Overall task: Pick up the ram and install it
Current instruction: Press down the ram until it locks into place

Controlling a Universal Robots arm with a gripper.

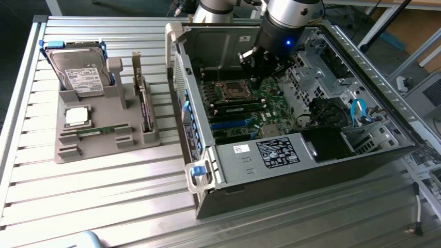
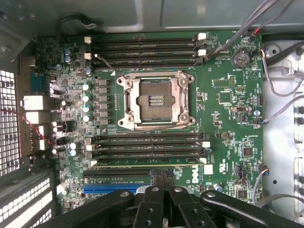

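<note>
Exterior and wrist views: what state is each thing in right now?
computer case: side open, board exposed.
gripper: shut, inside the case over the board.
ram in the board: standing in the slot nearest the gripper; whether it is fully seated, cannot tell.
second ram: lying in the grey tray.
processor socket: empty.
processor: lying in the tray.

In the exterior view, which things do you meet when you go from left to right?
Hard drive → square silver processor chip → dark expansion card → blue latch → empty processor socket → gripper → blue cable.
</note>
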